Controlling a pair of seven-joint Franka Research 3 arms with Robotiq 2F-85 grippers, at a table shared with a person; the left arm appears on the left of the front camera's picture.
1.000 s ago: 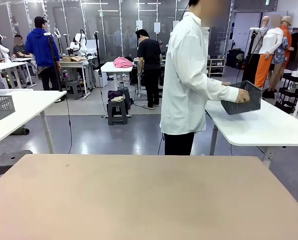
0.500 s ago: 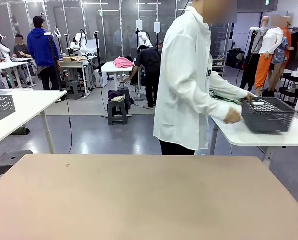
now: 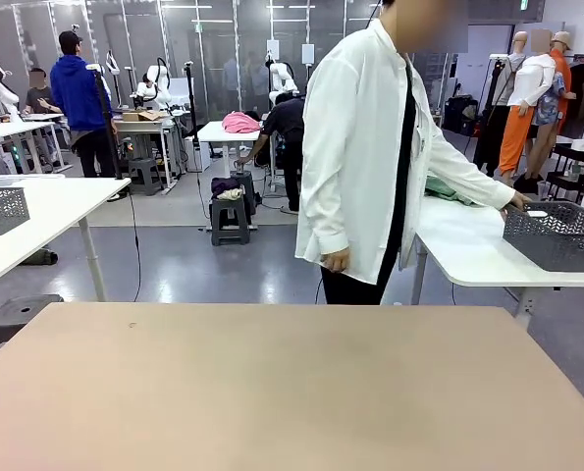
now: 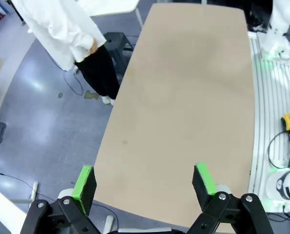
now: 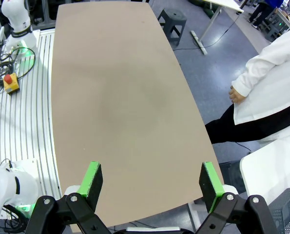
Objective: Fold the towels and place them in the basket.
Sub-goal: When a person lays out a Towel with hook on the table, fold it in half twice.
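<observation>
Beyond the far edge of the tan table [image 3: 292, 383], a person in a white shirt [image 3: 355, 147] is seen, with the left hand [image 3: 518, 200] reached out to a dark mesh basket [image 3: 557, 237]. The basket is borne by a white side table [image 3: 473, 240], past the tan table's far right corner; a green cloth [image 3: 449, 190] is laid there too. Past the tan table's far left corner, another mesh basket [image 3: 1, 211] is seen. The left gripper [image 4: 145, 178] and right gripper [image 5: 150, 178] are held with fingers spread wide apart, nothing gripped.
</observation>
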